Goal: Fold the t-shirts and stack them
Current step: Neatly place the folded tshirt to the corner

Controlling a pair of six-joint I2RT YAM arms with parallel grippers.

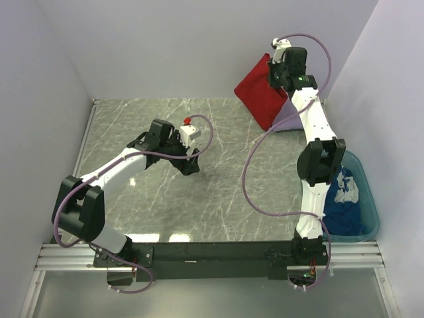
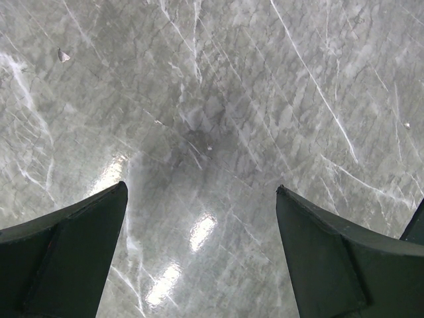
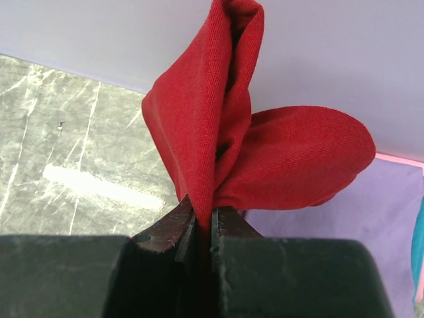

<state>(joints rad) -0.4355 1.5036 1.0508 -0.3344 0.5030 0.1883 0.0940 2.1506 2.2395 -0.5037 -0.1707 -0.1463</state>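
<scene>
Now: right gripper pinches the red shirt, left gripper wide over the table

The right gripper (image 1: pixel 281 71) (image 3: pixel 202 222) is closed tight on a fold of the red shirt (image 1: pixel 260 91) (image 3: pixel 218 132). In its wrist view the cloth is clamped between the two fingers and rises from them in a doubled flap. From above, the shirt spreads down and to the left of this gripper, near the back wall. The lavender shirt (image 1: pixel 289 118) (image 3: pixel 318 252) lies just below the gripper, partly under the red one. The wrist view shows it on the table (image 1: pixel 232 192) to the right of the fingers. The blue shirt (image 1: pixel 344 202), with white print, sits in the teal tub (image 1: pixel 371 215), well away from the gripper beside that arm's elbow.

The left gripper (image 1: pixel 191 164) (image 2: pixel 202 189) hangs over the table with its jaws wide apart. Only marble shows between its fingers, and all three shirts lie well off to its right.
</scene>
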